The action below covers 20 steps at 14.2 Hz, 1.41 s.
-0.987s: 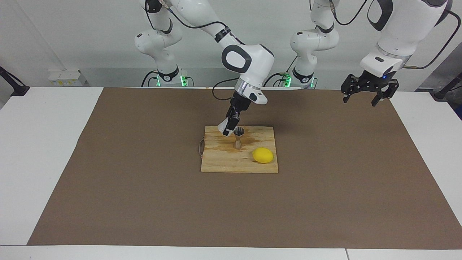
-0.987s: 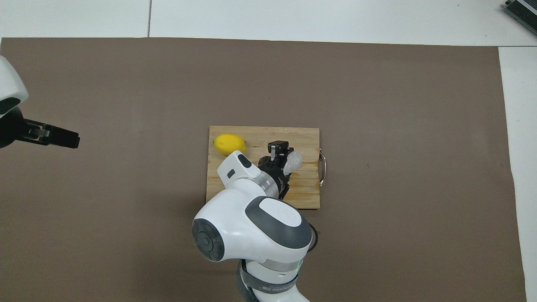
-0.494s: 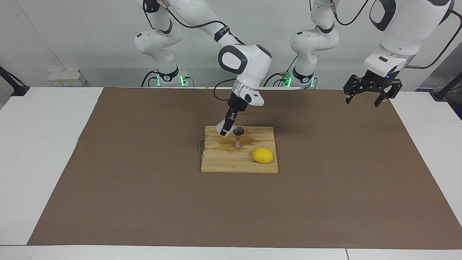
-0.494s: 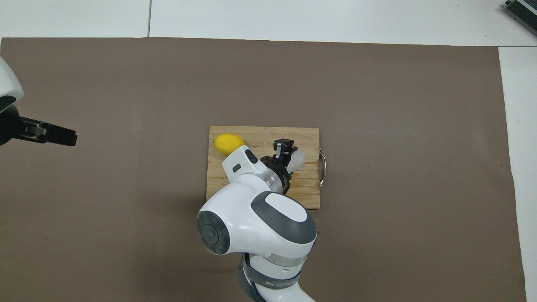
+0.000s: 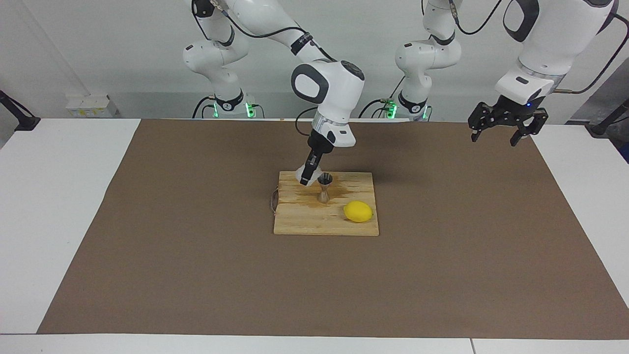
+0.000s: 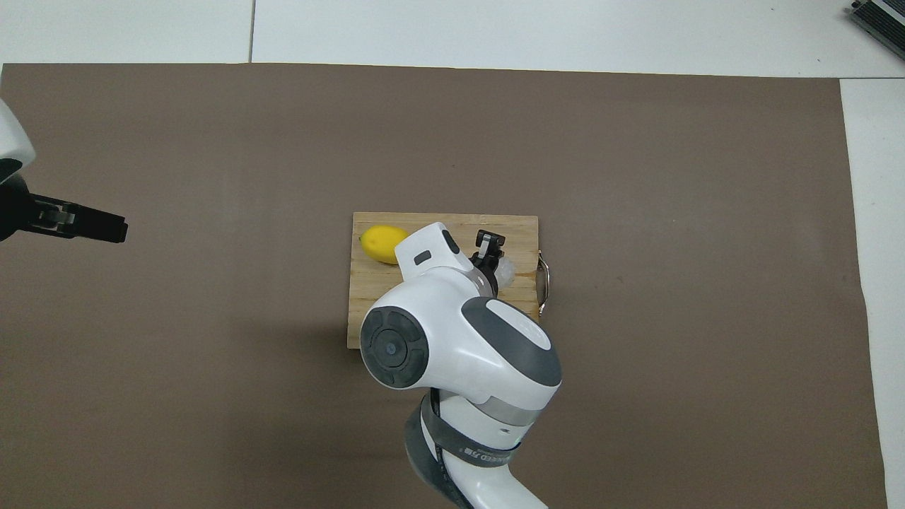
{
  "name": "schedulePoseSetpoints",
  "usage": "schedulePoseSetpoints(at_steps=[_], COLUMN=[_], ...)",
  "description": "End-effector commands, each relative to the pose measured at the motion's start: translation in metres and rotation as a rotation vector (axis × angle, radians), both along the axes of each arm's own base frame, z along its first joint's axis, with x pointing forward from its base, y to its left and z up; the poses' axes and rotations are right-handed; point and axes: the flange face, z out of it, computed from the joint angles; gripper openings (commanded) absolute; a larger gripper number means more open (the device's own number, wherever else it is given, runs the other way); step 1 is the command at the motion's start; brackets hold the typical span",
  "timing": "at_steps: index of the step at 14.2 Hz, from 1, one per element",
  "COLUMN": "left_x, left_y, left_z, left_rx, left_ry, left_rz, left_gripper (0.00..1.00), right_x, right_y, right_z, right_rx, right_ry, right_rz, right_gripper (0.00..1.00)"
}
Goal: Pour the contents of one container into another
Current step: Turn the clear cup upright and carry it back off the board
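Two arms at the table, only one doing anything. Going by the facing view as a clock face with the wooden cutting board (image 5: 326, 209) at the middle: the right gripper (image 5: 308, 176) comes down from about 12 o'clock and is clamped on the small clear cup (image 5: 303, 175), tilted, held just over the board's edge nearest the robots. The cup sits right beside the rim of the steel jigger (image 5: 324, 187), at roughly its 9 o'clock and a bit higher; I honestly can't tell if the two touch. The jigger stands upright on the board, in the half nearer the robots, with a darker wet-looking stain on the wood around it. From overhead the right arm's big white joint covers most of the board, so the jigger is hidden there and you only see the gripper (image 6: 491, 249) poking out with the whitish cup (image 6: 505, 267) next to it. A lemon (image 5: 357, 212) lies on the board at about 4 o'clock from the jigger, well apart from it, farther from the robots. The left gripper (image 5: 500, 127) waits up in the air around 2 o'clock, over the brown mat (image 5: 196, 255) near the left arm's end of the table, fingers spread and holding nothing.
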Motion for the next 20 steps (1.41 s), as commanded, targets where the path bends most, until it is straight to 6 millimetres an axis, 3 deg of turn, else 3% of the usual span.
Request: schedulePoseSetpoints(at_steps=[1,3,9,15,20], left_x=[0.002,0.002,0.002,0.002,0.002], left_y=[0.003,0.003,0.001,0.002,0.001], left_z=[0.000,0.000,0.000,0.000,0.000], left_rx=[-0.012,-0.012,-0.012,-0.012,-0.012], left_ry=[-0.007,-0.007,-0.006,-0.006,-0.006], left_rz=[-0.004,-0.006,-0.009,-0.007,-0.009], left_gripper=[1.00,1.00,1.00,1.00,1.00], right_x=[0.007,0.010,0.021,0.043,0.055], right_y=[-0.015,-0.024,-0.057,-0.102,-0.152], right_z=[0.015,0.029,0.031,0.021,-0.012], right_rx=[0.077,0.106,0.166,0.281,0.403], right_ry=[0.023,0.037,0.121,0.219,0.213], right_rz=[-0.049,-0.047,-0.091,-0.123,-0.077], right_gripper=[0.31,0.31,0.31,0.31,0.31])
